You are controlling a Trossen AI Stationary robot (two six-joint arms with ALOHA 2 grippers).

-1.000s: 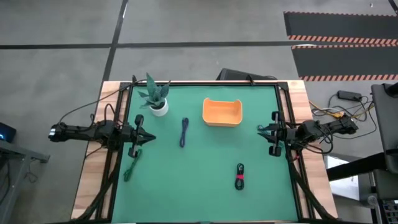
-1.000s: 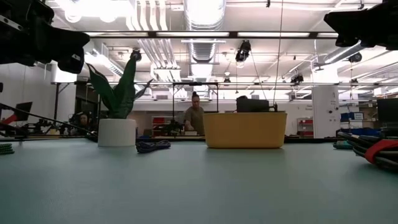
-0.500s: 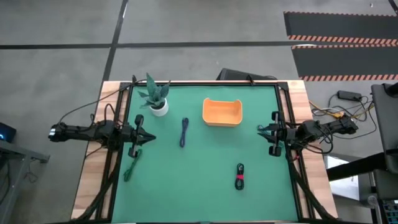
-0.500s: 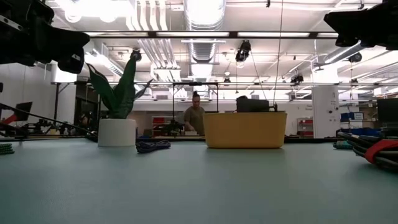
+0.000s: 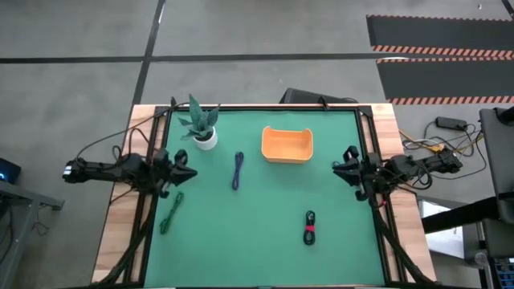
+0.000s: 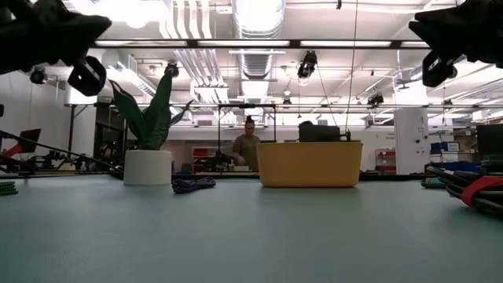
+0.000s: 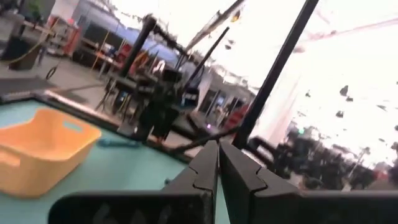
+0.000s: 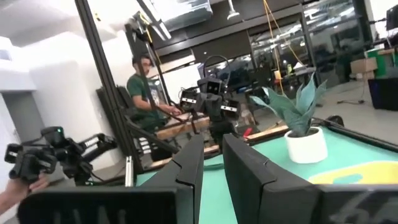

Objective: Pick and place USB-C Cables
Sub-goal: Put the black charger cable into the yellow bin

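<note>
The left tool [image 5: 185, 169] hangs over its own side of the bench [image 5: 257, 241], its fingers pressed together on nothing. The right tool [image 5: 340, 168] hangs over the opposite side with a narrow gap between its fingers, also carrying nothing.

By my reading the task has not started: the orange tray [image 5: 287, 131] is empty and no cable is gripped.

- The green cable [image 5: 170, 213] lies nearest the left tool, just beside it toward the bench's front edge.
- The dark blue cable [image 5: 238, 170] lies farther out from that tool, between it and the tray.
- The black-and-red cable [image 5: 310, 227] lies near the right tool, forward of it and inward.
- A teal cable [image 7: 116, 142] shows in the left wrist view, close below the right tool; the high view hides it.

Count: four cables, all left to place; one tray; one potted plant [image 5: 201, 124]; two tools.
</note>
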